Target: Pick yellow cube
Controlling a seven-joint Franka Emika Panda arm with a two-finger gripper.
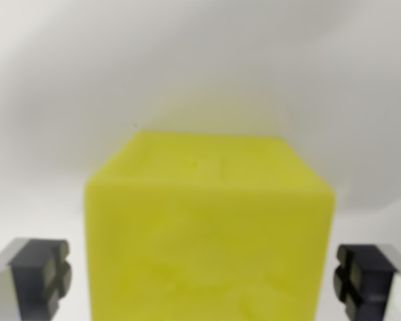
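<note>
The yellow cube fills the lower middle of the wrist view, close and slightly blurred, resting on a white surface. My gripper straddles it: one dark fingertip pad stands at the wrist view's left, the other pad at the right. A narrow gap of white shows between each pad and the cube's sides, so the gripper is open and not touching it. The cube's bottom is cut off by the frame's lower edge.
A plain white surface shows above and beside the cube; nothing else is visible but my gripper's pads.
</note>
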